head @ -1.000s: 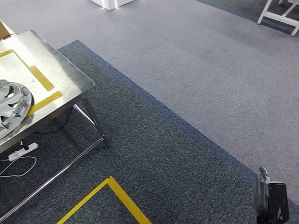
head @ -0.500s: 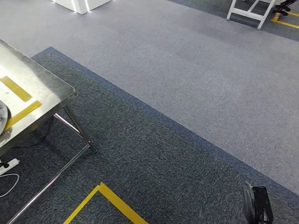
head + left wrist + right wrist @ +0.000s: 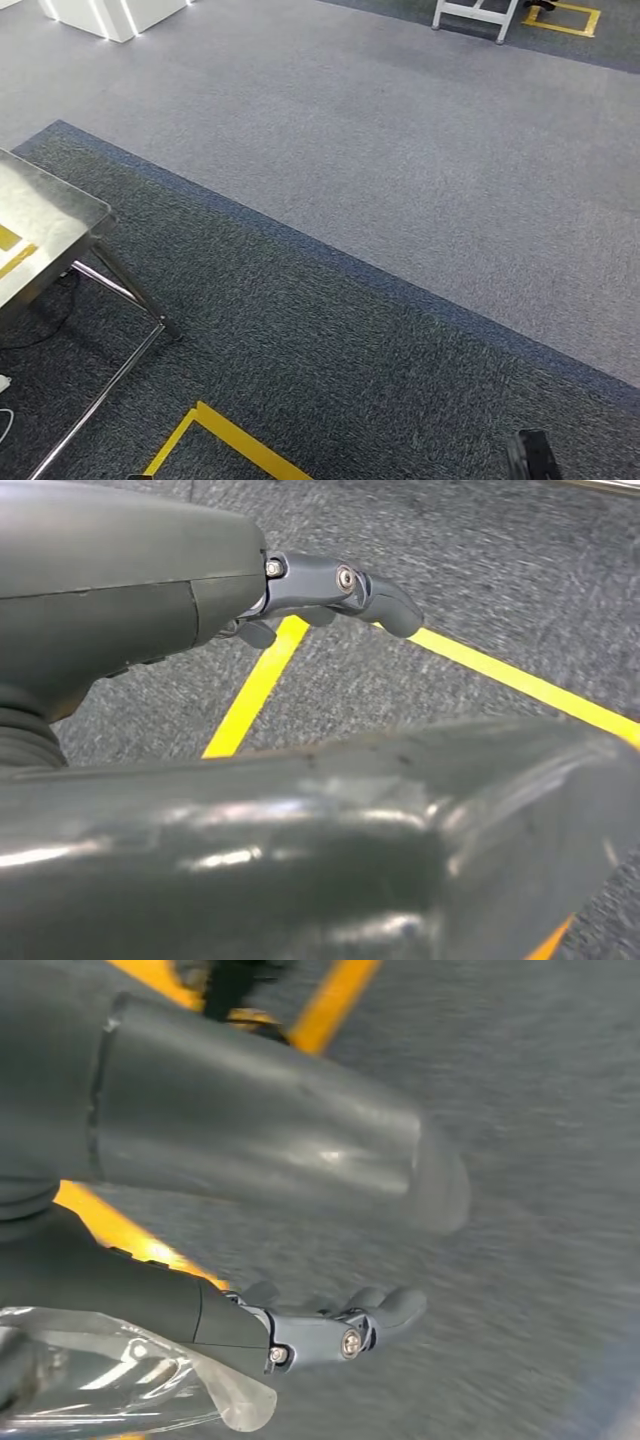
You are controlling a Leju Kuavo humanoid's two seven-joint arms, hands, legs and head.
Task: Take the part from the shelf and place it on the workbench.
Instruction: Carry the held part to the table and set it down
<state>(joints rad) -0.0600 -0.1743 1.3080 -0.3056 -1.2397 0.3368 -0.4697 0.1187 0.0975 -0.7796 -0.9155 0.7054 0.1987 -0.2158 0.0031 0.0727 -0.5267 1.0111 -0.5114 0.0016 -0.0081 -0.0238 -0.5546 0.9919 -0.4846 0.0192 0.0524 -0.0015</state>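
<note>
The steel workbench [image 3: 45, 225] shows just its corner at the left edge of the head view, with yellow tape strips on its top. My right hand [image 3: 532, 458] hangs low at the bottom right of that view, over the dark carpet. In the right wrist view the right hand [image 3: 249, 1150] has its fingers [image 3: 355, 1330] stretched out and holds nothing. My left hand [image 3: 226, 600] also hangs over the carpet, fingers [image 3: 377, 595] extended and apart from the thick thumb [image 3: 340, 840], with nothing in it.
Yellow floor tape [image 3: 234, 445] marks a corner on the dark carpet in front of me. Lighter grey carpet [image 3: 377, 130] stretches beyond. A white plinth [image 3: 113, 15] stands far left and a white frame's legs [image 3: 475, 15] far right. A cable [image 3: 4, 385] lies under the bench.
The camera has swung to the right: the workbench has slid toward the left edge, and the silver wheel cover lying on it has left the picture. My right hand sits lower in the picture.
</note>
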